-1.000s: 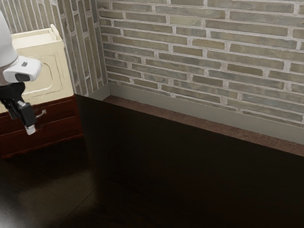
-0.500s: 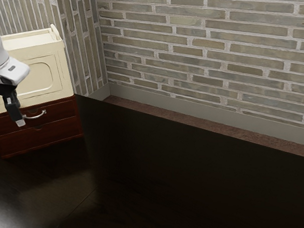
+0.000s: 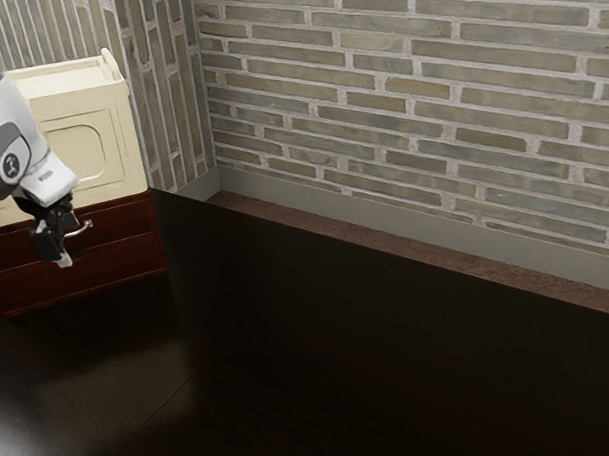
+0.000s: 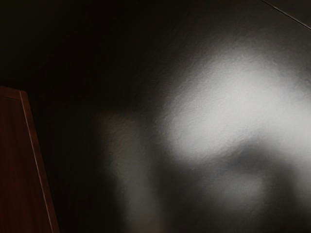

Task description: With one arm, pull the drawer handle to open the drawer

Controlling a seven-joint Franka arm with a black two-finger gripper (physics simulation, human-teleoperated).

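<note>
Handle, on the upper drawer of the red cabinet, beneath a cream box; drawer interior hidden. The gripper lies near the handle; its opening and any contact cannot be told. Exterior view: brick wall. Wrist view: broad glare near red wood.

One arm, one cabinet, two drawers, one handle, two walls
</note>
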